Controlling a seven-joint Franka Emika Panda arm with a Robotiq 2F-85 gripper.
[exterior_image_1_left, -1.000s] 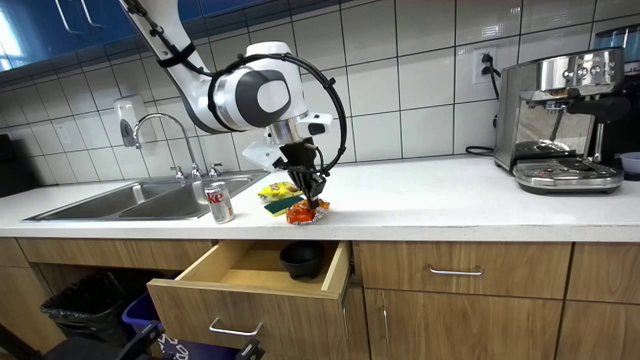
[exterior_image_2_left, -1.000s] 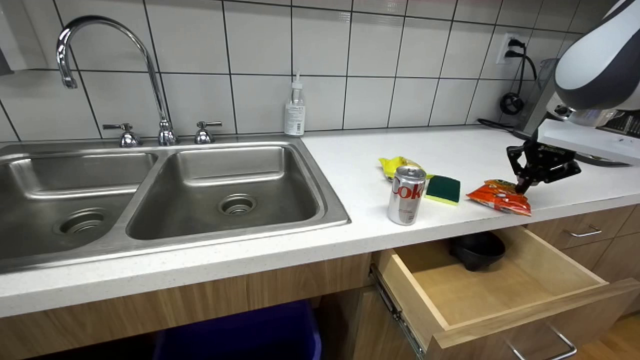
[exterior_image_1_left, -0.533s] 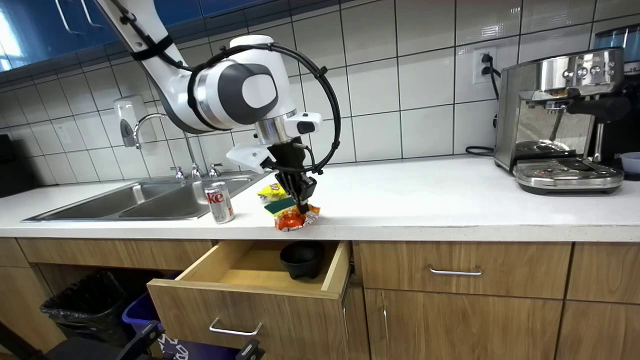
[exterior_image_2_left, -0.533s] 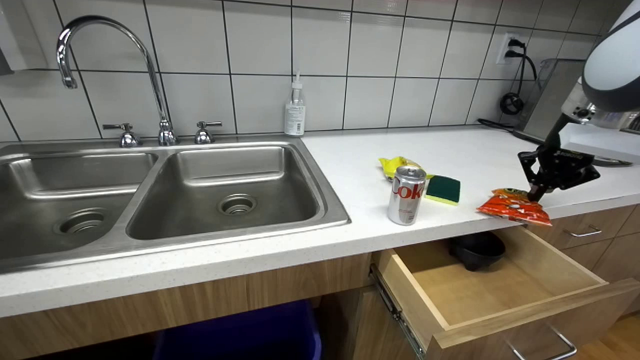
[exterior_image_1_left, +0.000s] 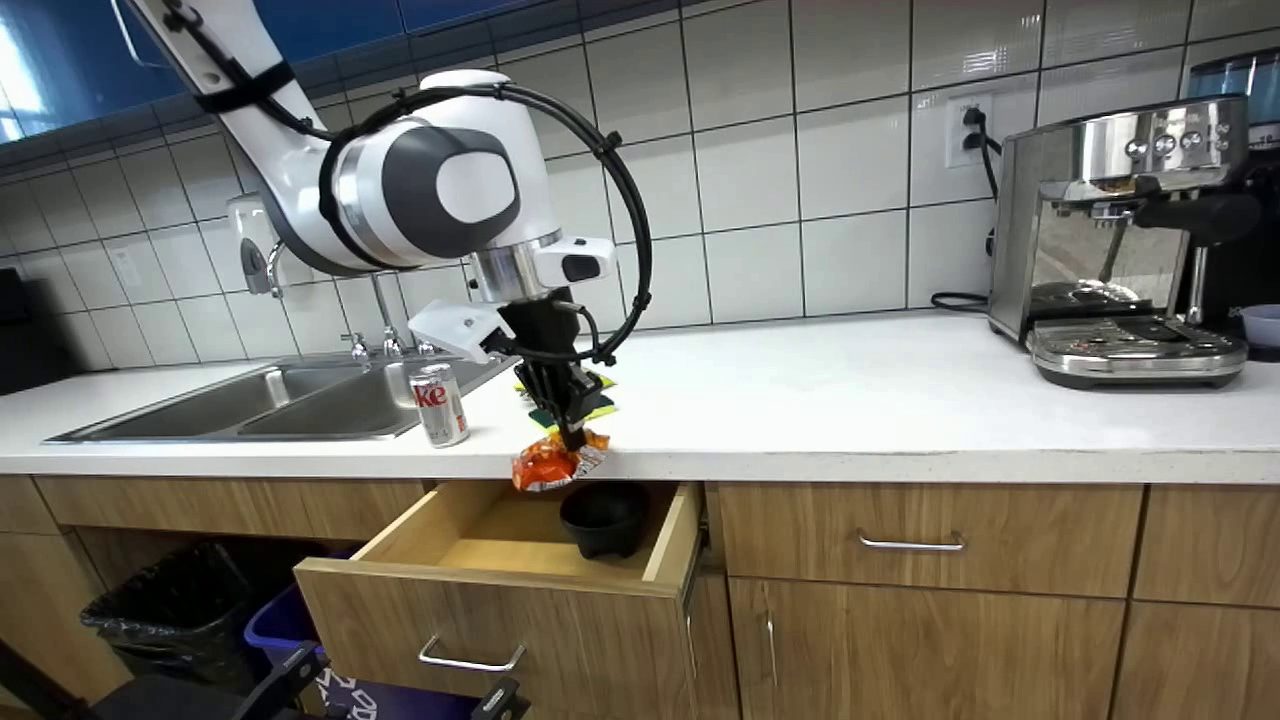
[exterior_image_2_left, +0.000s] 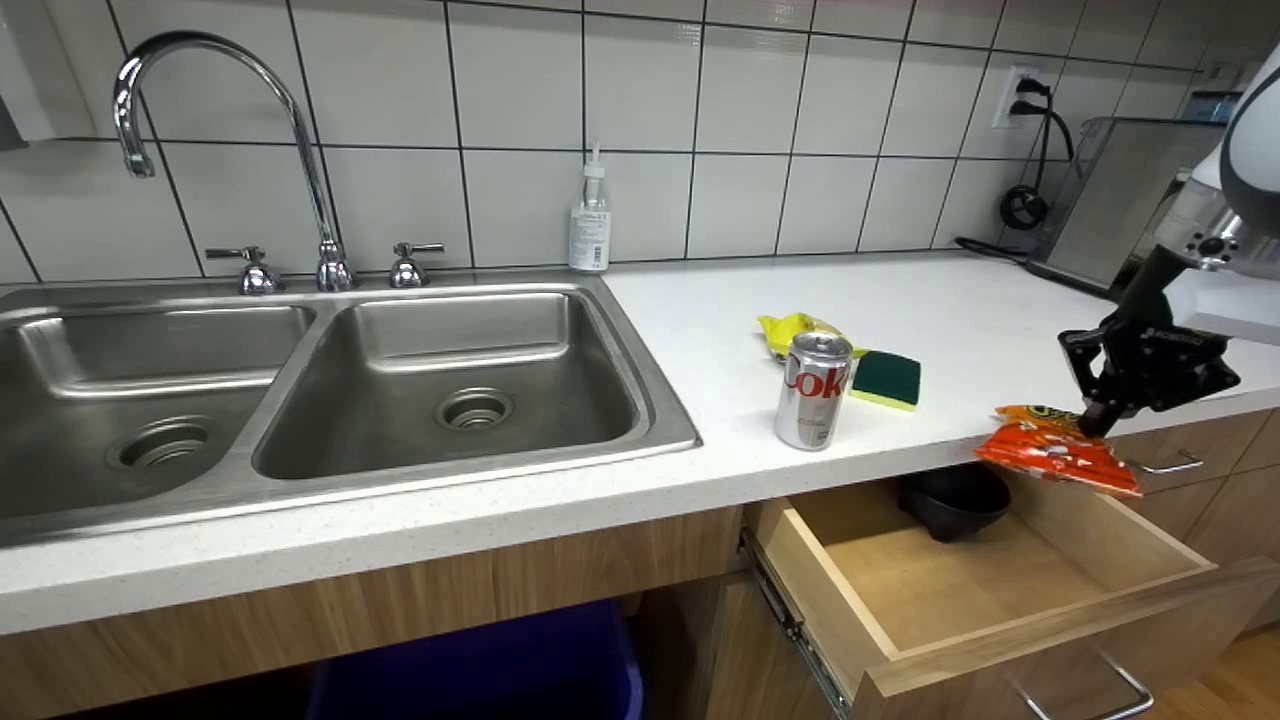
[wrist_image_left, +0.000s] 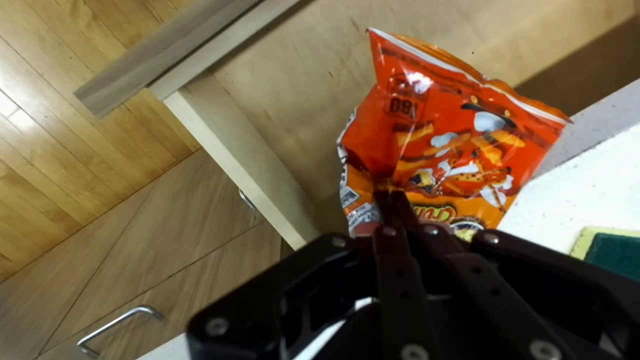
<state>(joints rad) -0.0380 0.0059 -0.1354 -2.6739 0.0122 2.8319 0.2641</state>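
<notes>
My gripper (wrist_image_left: 391, 196) has its two fingers brought together on a crease of the orange-red snack bag (wrist_image_left: 450, 130), whose printed face spreads toward one o'clock from the fingertips in the wrist view. The bag hangs over the front edge of the counter (exterior_image_1_left: 850, 400) and above the pulled-out drawer (exterior_image_2_left: 1000, 585); I cannot tell whether its underside brushes that edge. I judge it light, soft and slick-skinned, with contents that crush easily, so I would hold only gathered wrapper or a flat end seam and stay off the filled middle. On so narrow a pinch it may twist or droop, and the counter edge could snag a sagging corner. In an exterior view the black bowl (exterior_image_2_left: 953, 505) sits in the drawer at eight o'clock from my fingertips, taking up room there; in the wrist view the drawer's side wall (wrist_image_left: 236, 170) stands between nine and ten. Up on the counter, in an exterior view, the green-and-yellow sponge (exterior_image_2_left: 887, 378), upright Coke can (exterior_image_2_left: 812, 395) and yellow packet (exterior_image_2_left: 795, 325) sit between nine and ten o'clock from me, all apart from the bag.
</notes>
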